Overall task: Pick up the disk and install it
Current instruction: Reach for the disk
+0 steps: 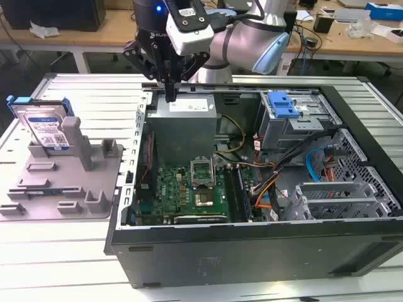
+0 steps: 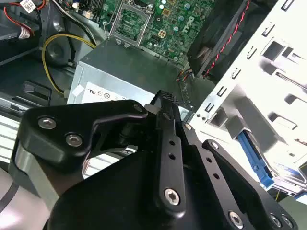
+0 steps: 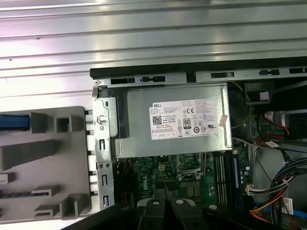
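Disk (image 1: 47,126) propped on grey fixture (image 1: 38,201) in exterior view, well apart from tool (image 1: 170,94): closed, empty, above PSU (image 1: 182,123).

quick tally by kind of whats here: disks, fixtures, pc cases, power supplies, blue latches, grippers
disk: 1
fixture: 1
pc case: 1
power supply: 1
blue latch: 1
gripper: 1
total: 6
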